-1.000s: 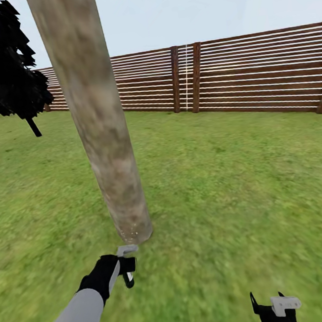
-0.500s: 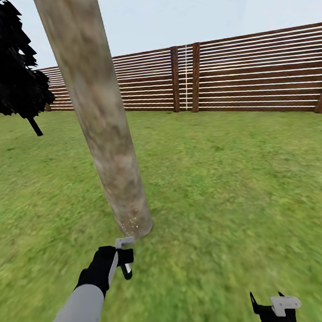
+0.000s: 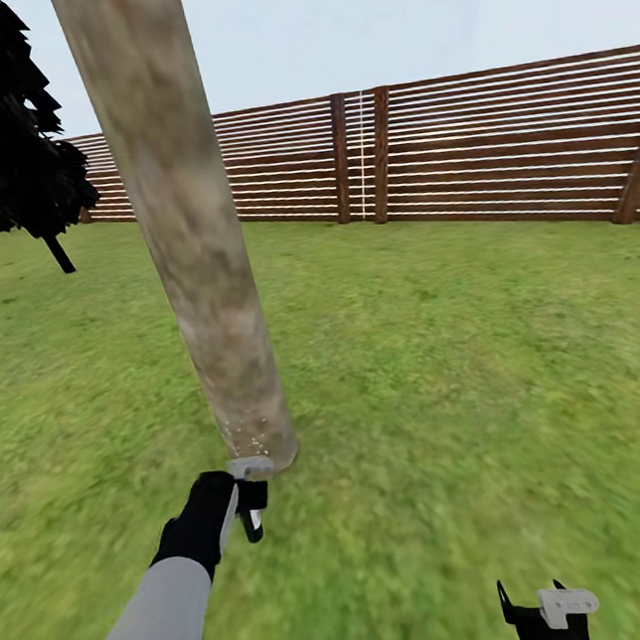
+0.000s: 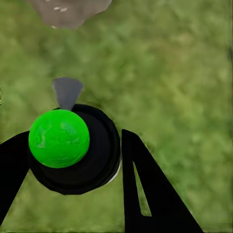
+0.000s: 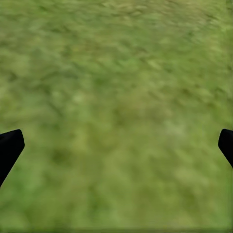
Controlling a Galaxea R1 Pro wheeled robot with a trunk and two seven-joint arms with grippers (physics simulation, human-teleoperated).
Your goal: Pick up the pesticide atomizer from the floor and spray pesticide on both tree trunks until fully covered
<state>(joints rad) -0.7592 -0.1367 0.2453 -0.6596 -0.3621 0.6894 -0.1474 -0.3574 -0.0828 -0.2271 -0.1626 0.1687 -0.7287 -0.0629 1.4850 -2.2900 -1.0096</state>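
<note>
The left tool (image 3: 250, 514), clamped around the small dark atomizer bottle with its round green top, sits just before the base of the thick upright grey-beige bark trunk (image 3: 193, 265), nozzle toward it, while the right tool (image 3: 544, 615) hangs agape, well apart.

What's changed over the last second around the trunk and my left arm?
The left gripper, shut on the pesticide atomizer, has moved closer to the base of the tree trunk. The camera shifted slightly, sliding the fence leftward in view. The right gripper stayed low, open over grass.
</note>
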